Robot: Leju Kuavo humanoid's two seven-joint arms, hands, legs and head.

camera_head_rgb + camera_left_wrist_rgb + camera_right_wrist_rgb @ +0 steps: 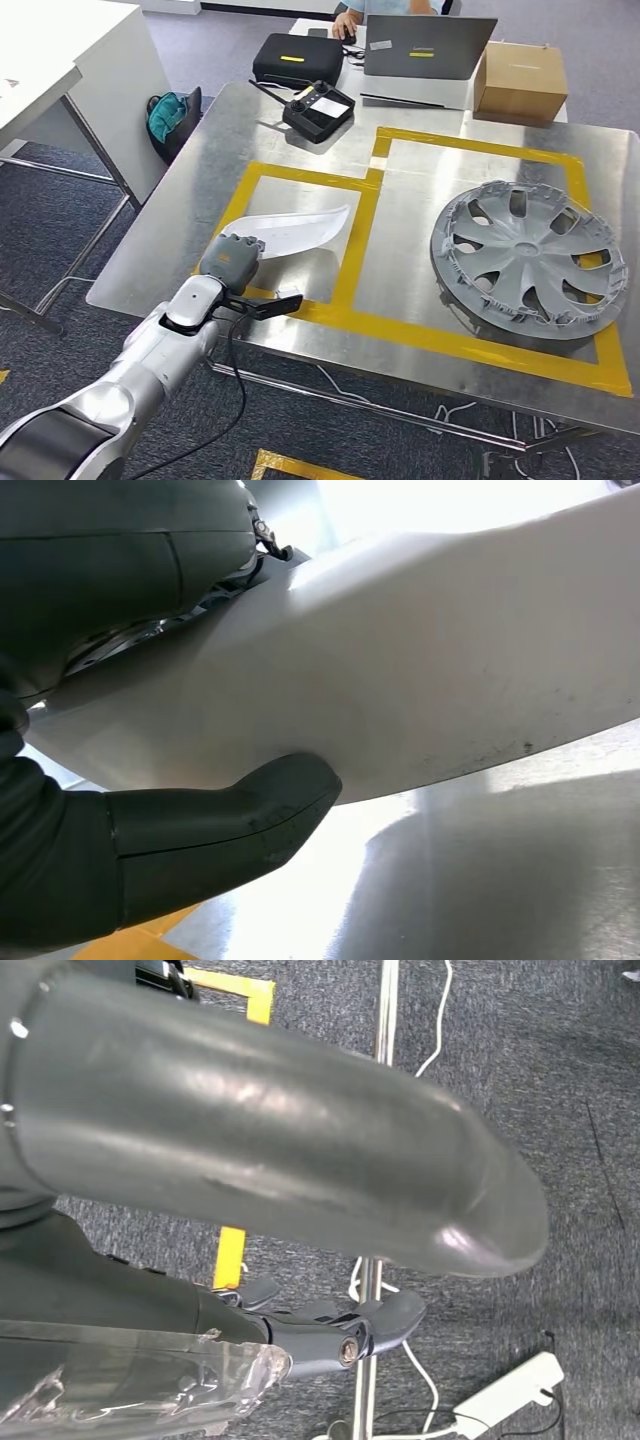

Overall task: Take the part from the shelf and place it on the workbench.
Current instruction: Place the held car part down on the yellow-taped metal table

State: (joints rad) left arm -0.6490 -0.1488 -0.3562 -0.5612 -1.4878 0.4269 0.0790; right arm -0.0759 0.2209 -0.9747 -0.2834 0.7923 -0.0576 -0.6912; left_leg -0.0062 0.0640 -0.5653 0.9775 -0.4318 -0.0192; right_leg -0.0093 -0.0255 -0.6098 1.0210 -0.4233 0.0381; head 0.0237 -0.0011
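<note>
The part is a long, curved white plastic panel [302, 232]. My left hand [230, 262] grips it at its near end, low over the left yellow-taped square [362, 240] of the steel workbench [226, 140]. In the left wrist view the thumb [226, 830] lies under the panel [453, 660] and the other fingers lie over it. I cannot tell whether the panel's far tip touches the bench. My right hand [264, 1130] hangs beside the bench over the carpet, its fingers [355, 1335] apart and holding nothing.
A grey wheel cover [528, 258] lies over the right side of the right taped square. At the bench's far edge are a black controller [318, 108], a black case [296, 58], a laptop [426, 48] and a cardboard box [521, 80]. A person's hand [346, 22] rests behind them. A white table [45, 60] stands left.
</note>
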